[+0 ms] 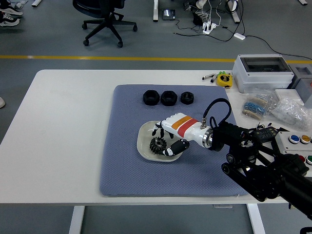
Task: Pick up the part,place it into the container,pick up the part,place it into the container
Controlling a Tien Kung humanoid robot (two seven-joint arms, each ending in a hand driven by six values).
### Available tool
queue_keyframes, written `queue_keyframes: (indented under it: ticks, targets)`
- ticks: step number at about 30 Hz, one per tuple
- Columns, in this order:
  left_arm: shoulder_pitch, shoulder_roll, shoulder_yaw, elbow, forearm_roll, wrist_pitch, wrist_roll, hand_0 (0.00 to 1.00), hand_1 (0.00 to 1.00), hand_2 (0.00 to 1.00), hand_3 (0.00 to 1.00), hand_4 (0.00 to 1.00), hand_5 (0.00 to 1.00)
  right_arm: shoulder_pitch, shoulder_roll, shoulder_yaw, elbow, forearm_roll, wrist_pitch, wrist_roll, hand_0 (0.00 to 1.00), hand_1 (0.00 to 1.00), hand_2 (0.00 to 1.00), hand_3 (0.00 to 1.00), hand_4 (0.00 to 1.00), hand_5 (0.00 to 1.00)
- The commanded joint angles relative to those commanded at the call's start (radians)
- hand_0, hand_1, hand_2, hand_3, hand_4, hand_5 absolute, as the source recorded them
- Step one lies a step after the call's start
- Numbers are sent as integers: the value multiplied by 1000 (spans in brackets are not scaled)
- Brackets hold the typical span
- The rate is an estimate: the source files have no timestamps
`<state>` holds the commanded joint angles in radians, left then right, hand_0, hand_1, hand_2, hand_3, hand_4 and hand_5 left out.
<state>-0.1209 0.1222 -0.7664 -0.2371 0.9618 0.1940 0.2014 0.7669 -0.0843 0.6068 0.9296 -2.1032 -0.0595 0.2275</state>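
My right hand (163, 140) reaches over the white dish (145, 132) in the middle of the blue-grey mat (126, 170). Its fingers (157, 130) have opened off a large black gear (156, 145), which sits low inside the dish. Whether the gear touches the dish floor is unclear. Three black ring-shaped parts (168, 97) lie in a row at the back of the mat. My forearm covers the mat to the right of the dish. My left arm is out of view.
A grey electrical box (263, 72), bags of small parts (287, 108) and a button panel (298, 140) crowd the table's right side. A yellow tape measure (224, 79) and pens lie behind the mat. An office chair (103, 19) stands on the floor beyond.
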Motion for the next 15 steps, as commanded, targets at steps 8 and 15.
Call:
queue_keyframes:
  ticks: [8, 15]
  targets:
    - [-1, 0, -4, 0, 10, -5, 2, 709, 699, 757, 595, 698, 669, 4, -7, 14, -1, 23, -45, 1, 215, 381, 715, 998, 998, 540]
    - [-3, -1, -3, 0, 8, -3, 3, 707, 699, 757, 596, 704, 671, -23, -86, 96, 68, 9, -48, 1, 212, 373, 680, 919, 998, 542]
